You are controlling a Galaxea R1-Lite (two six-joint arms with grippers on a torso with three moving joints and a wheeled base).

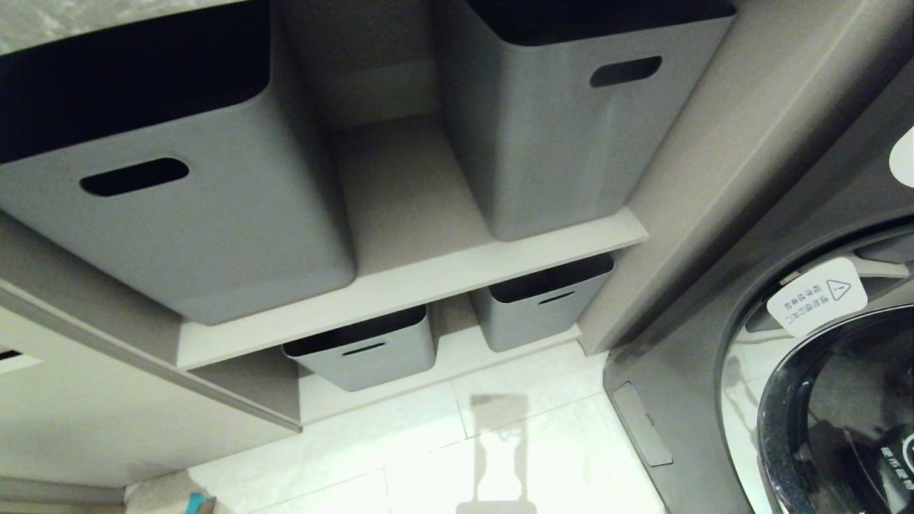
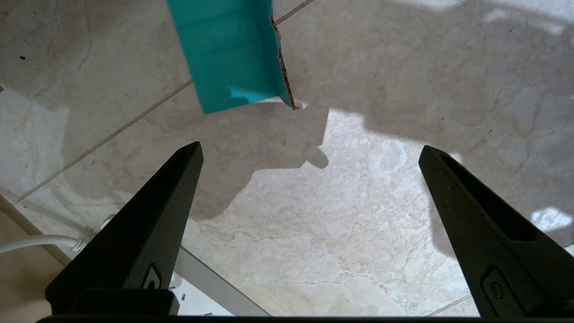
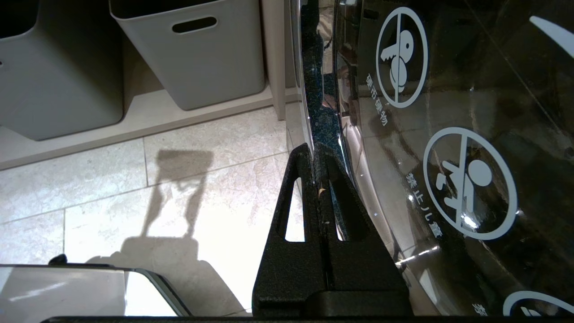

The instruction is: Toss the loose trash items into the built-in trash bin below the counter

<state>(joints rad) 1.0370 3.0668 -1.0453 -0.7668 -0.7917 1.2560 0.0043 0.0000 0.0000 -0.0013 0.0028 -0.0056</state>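
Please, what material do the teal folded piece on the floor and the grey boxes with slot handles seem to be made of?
The teal folded piece looks like corrugated cardboard with a smooth printed face: its torn edge shows brown fluted layers. The grey boxes with slot handles seem to be matte moulded plastic, judging by their even colour, rounded corners and cut-out handles, though coated metal cannot be ruled out.

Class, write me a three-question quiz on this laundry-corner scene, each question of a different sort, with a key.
1. True or false: the left gripper holds the teal piece.
2. How many grey boxes sit on the shelves in the head view?
3. The right gripper hangs beside: A) a sink, B) a washer door, C) a fridge.

Key: 1. False; its jaws stand wide apart and empty, and the piece lies on the floor beyond them. 2. Four. 3. B.
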